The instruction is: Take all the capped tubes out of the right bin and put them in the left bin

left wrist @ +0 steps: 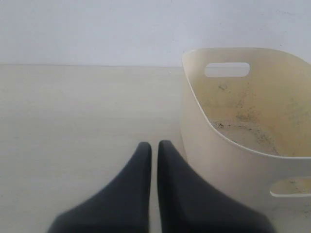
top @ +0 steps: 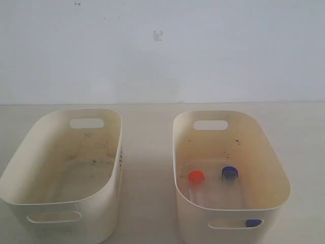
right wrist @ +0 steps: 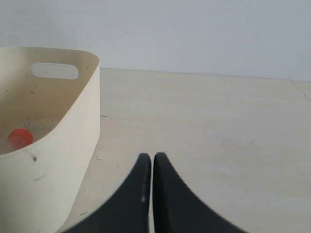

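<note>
No transfer yet: capped tubes point(top: 196, 177) lie toward six o'clock in the right bin point(top: 264, 147), the left bin point(top: 30, 152) holds none, and the left gripper point(left wrist: 154, 145) and right gripper point(right wrist: 151, 158) are clenched empty.

A plain white wall point(top: 162, 51) fills the upper part of the frame, with a small grey mark point(top: 158, 35) near top centre and dark specks point(top: 77, 4) upper left. Below lies a pale wood-grain table point(top: 147, 152) in soft, even light.
</note>
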